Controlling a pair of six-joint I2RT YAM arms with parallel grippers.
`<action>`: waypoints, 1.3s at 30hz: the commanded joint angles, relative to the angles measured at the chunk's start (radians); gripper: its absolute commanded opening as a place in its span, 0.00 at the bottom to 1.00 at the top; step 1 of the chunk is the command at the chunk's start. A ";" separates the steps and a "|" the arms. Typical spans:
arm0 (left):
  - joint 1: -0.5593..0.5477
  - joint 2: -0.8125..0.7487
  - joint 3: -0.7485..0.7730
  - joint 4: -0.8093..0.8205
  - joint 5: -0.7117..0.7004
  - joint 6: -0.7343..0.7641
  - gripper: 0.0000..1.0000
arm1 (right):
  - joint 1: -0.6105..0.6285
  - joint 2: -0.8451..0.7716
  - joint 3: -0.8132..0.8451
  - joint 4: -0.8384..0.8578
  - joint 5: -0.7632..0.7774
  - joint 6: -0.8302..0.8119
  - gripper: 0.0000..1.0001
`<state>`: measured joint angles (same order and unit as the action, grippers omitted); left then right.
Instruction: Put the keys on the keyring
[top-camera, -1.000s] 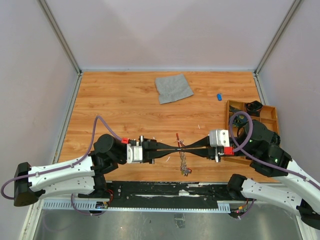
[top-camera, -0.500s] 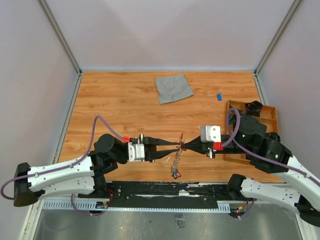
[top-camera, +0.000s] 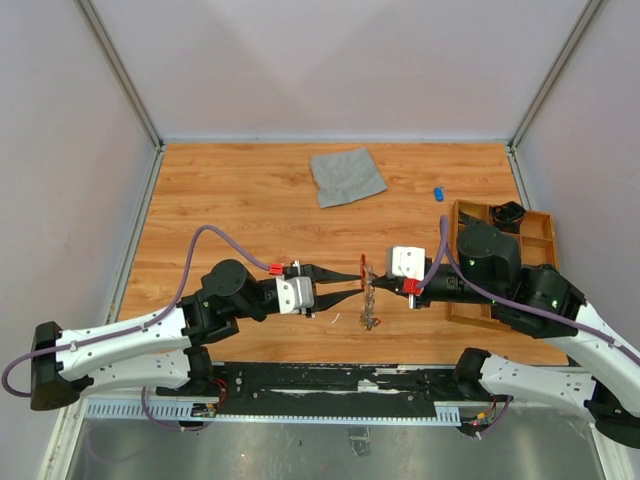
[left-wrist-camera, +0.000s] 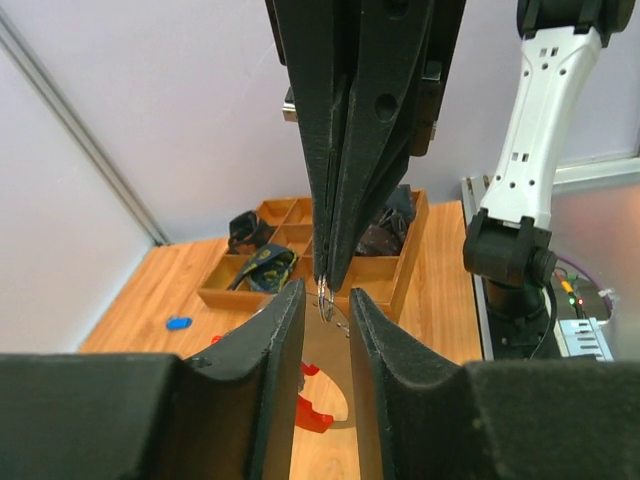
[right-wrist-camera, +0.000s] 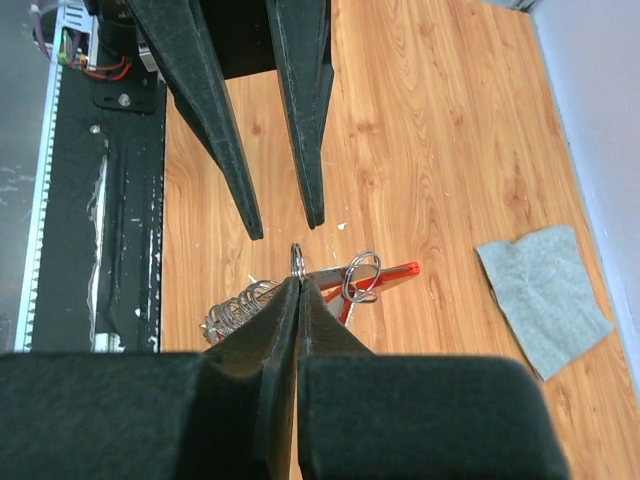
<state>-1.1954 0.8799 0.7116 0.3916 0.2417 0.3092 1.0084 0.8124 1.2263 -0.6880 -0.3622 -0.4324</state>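
- The left gripper (top-camera: 357, 284) sat just left of the overhead view's centre. Its jaws stood apart with a clear gap and nothing was held between them.
- The right gripper (top-camera: 376, 283) met it tip to tip from the right. Its jaws were pressed together, clamped on a small silvery ring (right-wrist-camera: 297, 261) at the very tips.
- In the left wrist view that ring lay level with the gap between the left jaws. Contact with either jaw could not be told.
- The keyring (top-camera: 363, 268) was at the meeting point of the two grippers, lower centre of the overhead view. Its red loop was uppermost.
- Its chain (top-camera: 369, 308) trailed down the frame from the loop and ended in a small bunch.
- In the right wrist view the red loop and a larger silvery ring (right-wrist-camera: 361, 275) lay just beyond the clamped tips, with the chain bunched to their left.
- Whether any key was on the keyring could not be told.
- A blue key (top-camera: 438, 193) lay on the wooden table (top-camera: 230, 200) at upper right, well apart from the keyring.
- The key was near the wooden tray (top-camera: 455, 212) at the right edge, which held dark items.
- A grey cloth (top-camera: 347, 176) lay flat at upper centre.
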 joint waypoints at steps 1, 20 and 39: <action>-0.004 0.035 0.059 -0.055 -0.035 0.018 0.29 | -0.005 -0.002 0.038 -0.017 0.046 -0.043 0.00; -0.004 0.114 0.121 -0.099 -0.043 -0.003 0.23 | -0.005 -0.012 0.034 -0.002 0.026 -0.045 0.00; -0.004 0.086 0.079 -0.033 -0.063 -0.015 0.01 | -0.005 -0.074 -0.029 0.106 0.052 -0.030 0.25</action>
<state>-1.1954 0.9962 0.8013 0.2897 0.1951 0.3016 1.0084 0.7799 1.2194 -0.6678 -0.3283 -0.4675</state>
